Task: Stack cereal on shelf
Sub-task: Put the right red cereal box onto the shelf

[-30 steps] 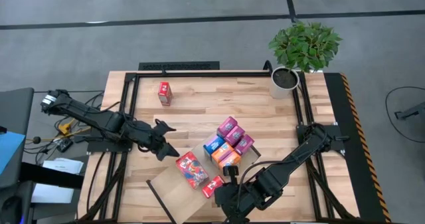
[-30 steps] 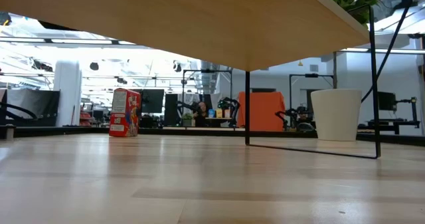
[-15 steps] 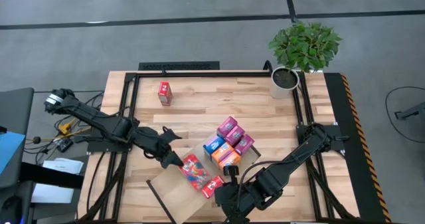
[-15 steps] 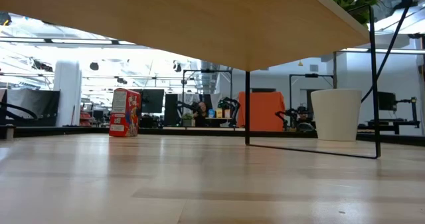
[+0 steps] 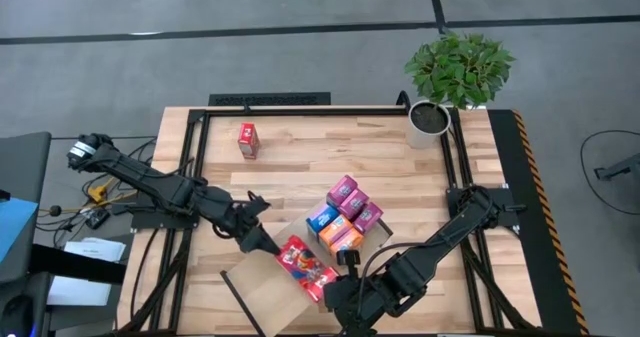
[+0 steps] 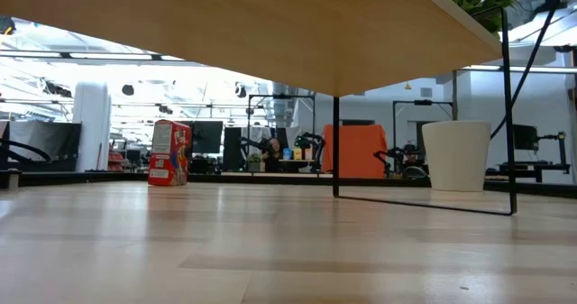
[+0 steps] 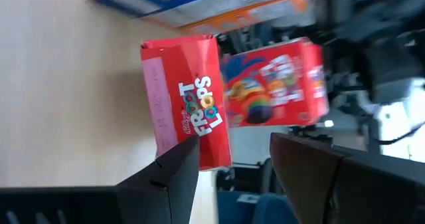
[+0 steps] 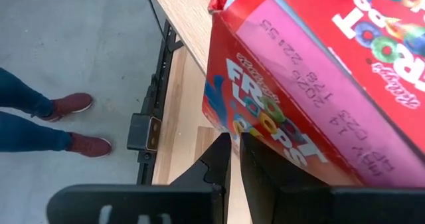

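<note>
High view: the left gripper (image 5: 256,240), fingers half apart and gripping nothing, is set against two red cereal boxes (image 5: 303,262) on the shelf (image 5: 262,289) at the tabletop's near edge. The next move is probably to square them against the five or so pink, blue and orange boxes (image 5: 344,215). The right gripper (image 5: 345,262) waits alongside, pinched nearly closed and empty. One lone red box (image 5: 247,139) stands near the far-left corner.

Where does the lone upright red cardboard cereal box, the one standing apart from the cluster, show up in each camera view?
High view: the lone red cereal box stands upper left on the planked tabletop, apart from the others.
Low view: left of centre, upright.
Left wrist view: not in it.
Right wrist view: not in it.
Shared landmark: the white plant pot, upper right in the high view, right in the low view.
</note>
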Robot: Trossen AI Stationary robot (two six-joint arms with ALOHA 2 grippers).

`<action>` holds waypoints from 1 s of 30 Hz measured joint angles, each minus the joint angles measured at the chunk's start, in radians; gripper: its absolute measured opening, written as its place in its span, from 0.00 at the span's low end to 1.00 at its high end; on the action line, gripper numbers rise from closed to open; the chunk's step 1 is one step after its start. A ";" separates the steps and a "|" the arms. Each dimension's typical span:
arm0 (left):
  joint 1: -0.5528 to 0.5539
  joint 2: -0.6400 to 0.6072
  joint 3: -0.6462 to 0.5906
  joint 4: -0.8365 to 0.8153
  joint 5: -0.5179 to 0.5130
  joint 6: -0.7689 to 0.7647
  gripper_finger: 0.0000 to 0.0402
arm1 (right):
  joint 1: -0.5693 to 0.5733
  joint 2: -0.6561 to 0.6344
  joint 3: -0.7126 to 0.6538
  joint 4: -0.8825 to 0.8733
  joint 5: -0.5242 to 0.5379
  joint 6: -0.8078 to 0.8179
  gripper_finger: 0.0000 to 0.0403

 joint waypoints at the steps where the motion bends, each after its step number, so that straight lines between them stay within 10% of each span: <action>1: 0.000 0.000 0.000 0.024 0.000 -0.001 0.43 | 0.000 0.000 0.000 0.000 0.000 0.000 0.15; 21: 0.008 -0.008 0.000 0.171 0.028 -0.069 0.41 | -0.023 0.000 0.000 0.000 0.014 -0.033 0.15; 30: 0.037 -0.073 0.118 -0.363 -0.090 0.130 0.29 | -0.022 0.000 0.000 0.002 0.013 -0.033 0.15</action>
